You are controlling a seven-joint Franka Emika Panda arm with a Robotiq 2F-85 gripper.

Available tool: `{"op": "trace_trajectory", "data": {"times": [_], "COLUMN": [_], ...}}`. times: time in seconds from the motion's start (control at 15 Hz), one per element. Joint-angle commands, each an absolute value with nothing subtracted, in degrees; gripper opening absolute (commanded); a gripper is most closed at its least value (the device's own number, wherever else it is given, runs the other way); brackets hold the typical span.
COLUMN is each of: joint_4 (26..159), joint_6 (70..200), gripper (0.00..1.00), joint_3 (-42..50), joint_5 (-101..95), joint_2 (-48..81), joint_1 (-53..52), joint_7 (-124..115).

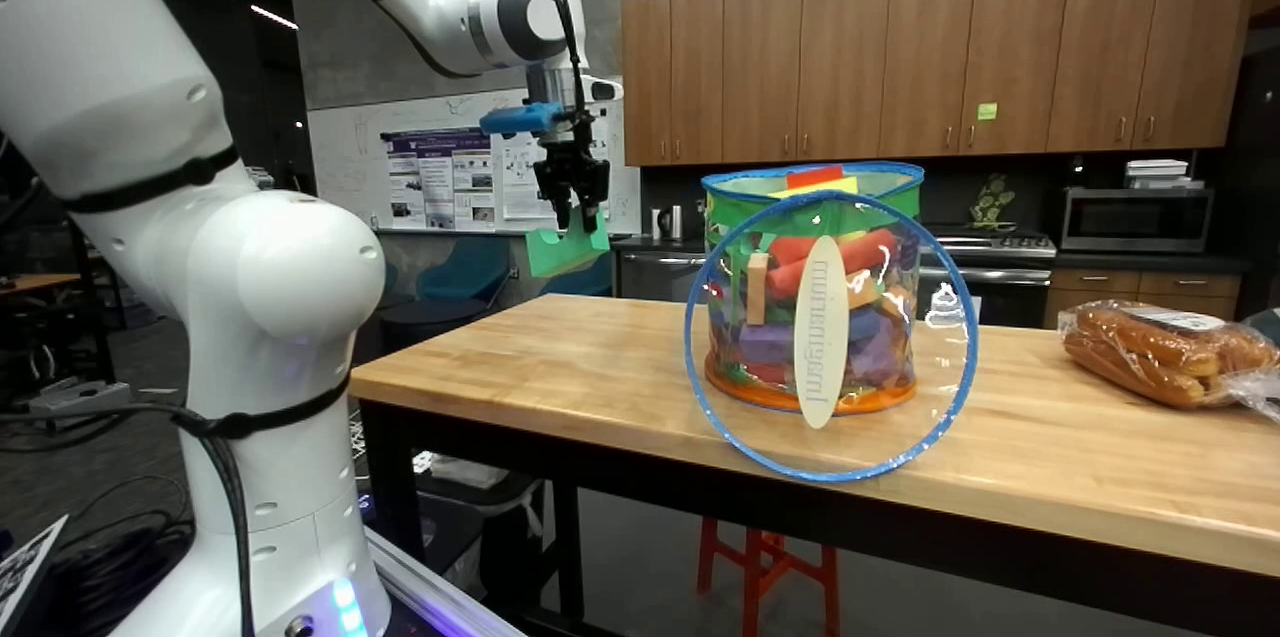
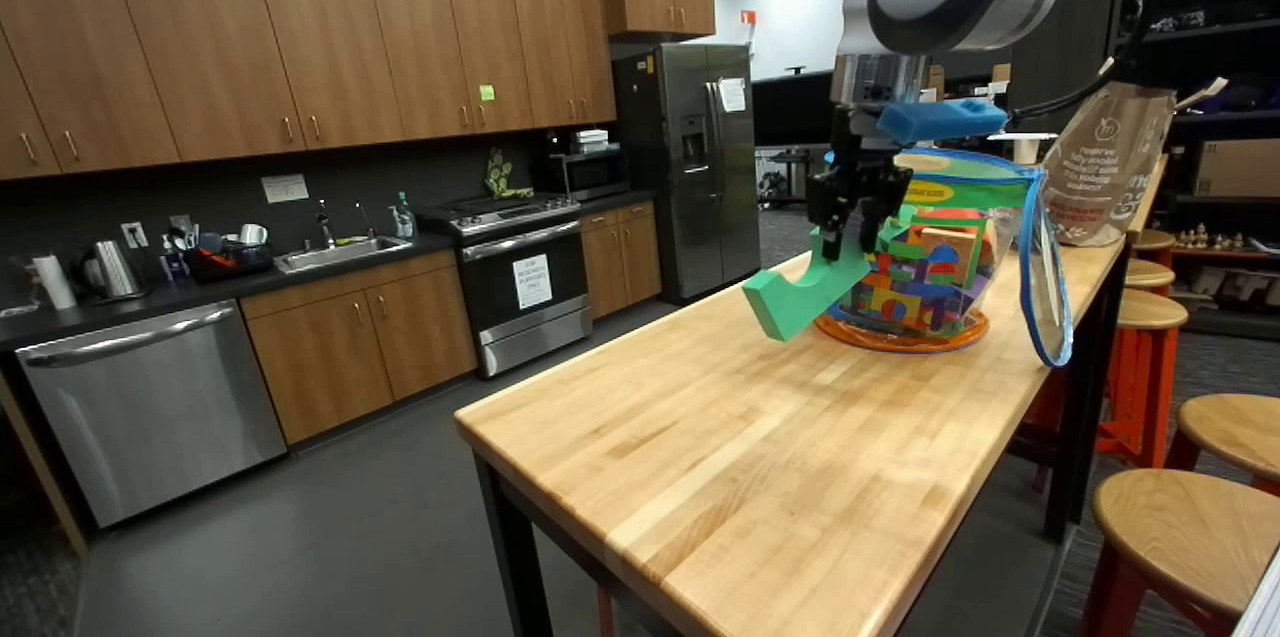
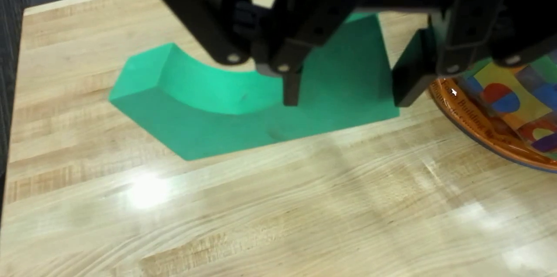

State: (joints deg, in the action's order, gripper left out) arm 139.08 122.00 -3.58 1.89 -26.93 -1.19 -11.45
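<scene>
A green block (image 3: pixel 209 125) with a curved notch hangs from my gripper (image 3: pixel 347 98) in the wrist view. One finger sits in the notch and the opposite one presses the block's outer end. Both exterior views place the green block (image 1: pixel 555 255) in the air, slightly tilted, above the wooden table (image 2: pixel 700 487). Close beside the gripper (image 2: pixel 850 242) stands a clear round bag (image 1: pixel 735 214) full of coloured blocks, with a green upper band and orange base. Its transparent lid (image 1: pixel 820 337) hangs down the front by the rim.
Wrapped bread (image 1: pixel 1170 352) lies on the table beyond the bag. A brown paper bag (image 2: pixel 1100 172) stands at the far end in an exterior view. Stools (image 2: pixel 1190 532) line the table's side. The bag's orange base (image 3: pixel 483 131) shows at the wrist view's right.
</scene>
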Motion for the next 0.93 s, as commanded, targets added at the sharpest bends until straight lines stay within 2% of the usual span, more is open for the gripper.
{"op": "trace_trajectory", "data": {"times": [0.0, 0.13, 0.2, 0.87], "joint_4": [138.01, 137.11, 136.56, 126.88], "joint_6": [122.65, 122.71, 122.73, 124.10], "gripper": [0.88, 0.98, 1.00, 1.00], "joint_3": [-2.26, -1.44, -1.03, 2.64], "joint_5": [2.28, 1.84, 1.50, -2.86], "joint_2": [-27.18, -27.40, -27.52, -25.80], "joint_1": [-0.34, 0.57, 1.13, 9.45], "joint_7": [-9.88, -9.90, -9.92, -13.77]}}
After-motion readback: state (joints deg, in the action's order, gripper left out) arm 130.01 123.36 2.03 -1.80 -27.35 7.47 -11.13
